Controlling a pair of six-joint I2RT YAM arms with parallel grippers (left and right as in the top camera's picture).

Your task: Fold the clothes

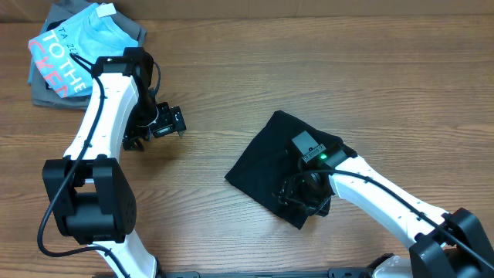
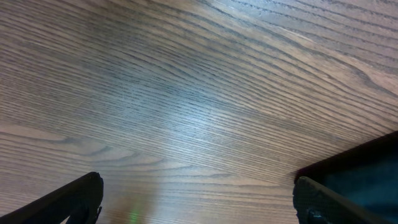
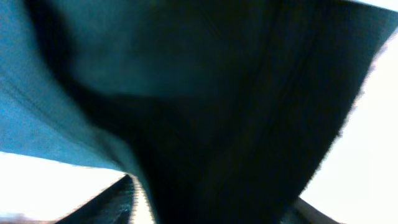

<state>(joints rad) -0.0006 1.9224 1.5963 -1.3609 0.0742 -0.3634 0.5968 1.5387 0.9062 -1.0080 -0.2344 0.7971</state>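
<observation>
The clothes, a black shirt, lie folded into a rough square on the wooden table, right of centre. My right gripper is down on the shirt's near right part. In the right wrist view a dark fold of the shirt fills most of the gap of the right gripper but does not touch the left finger; it is not clamped. My left gripper hovers over bare wood to the left of the shirt, apart from it. In its own view the left gripper is wide open with only wood between the fingers.
A light blue tee with pink and white lettering lies on grey folded garments at the far left corner. The left arm's base stands at the near left. Bare wooden table stretches behind the shirt.
</observation>
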